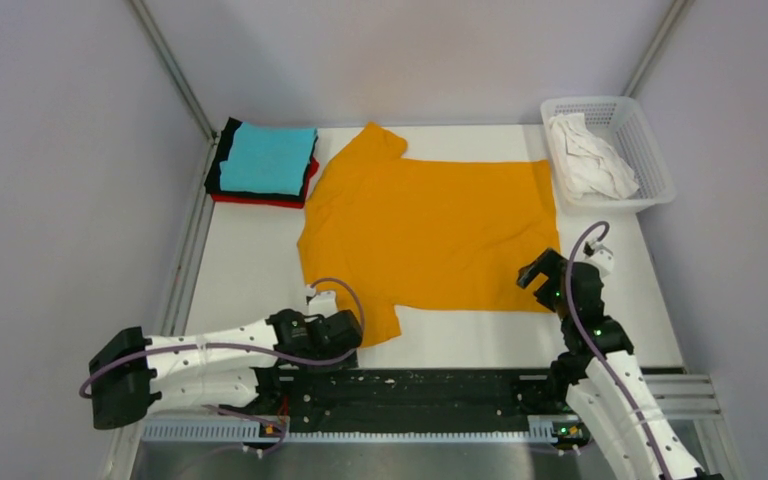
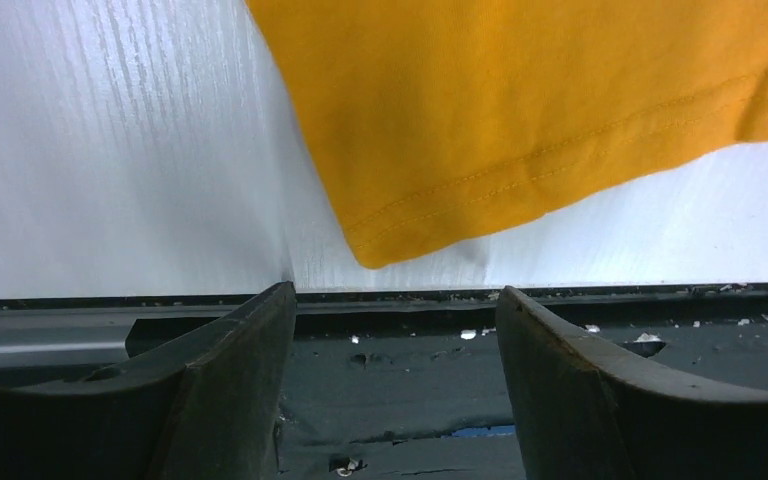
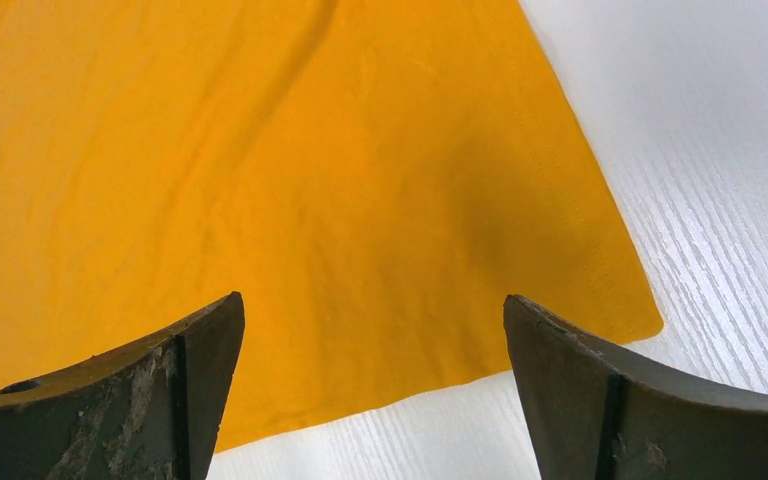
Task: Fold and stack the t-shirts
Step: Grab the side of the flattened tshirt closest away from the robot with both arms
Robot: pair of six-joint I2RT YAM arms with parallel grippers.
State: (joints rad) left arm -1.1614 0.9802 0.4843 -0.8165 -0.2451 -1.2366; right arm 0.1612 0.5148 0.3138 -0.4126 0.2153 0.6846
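Orange-yellow t-shirt [image 1: 430,235] lies spread flat on the white table [image 1: 250,270], collar left, hem right. My left gripper [image 2: 395,292]: fingers apart, empty, just short of the near sleeve [image 2: 480,190]. My right gripper [image 3: 372,298]: fingers wide, empty, over the near hem corner [image 3: 600,300]. Cloth looks thin and limp, and I judge it will sag and drag. Pinch the sleeve edge and hem corner, then lift together. Folded stack [image 1: 263,163] sits far left.
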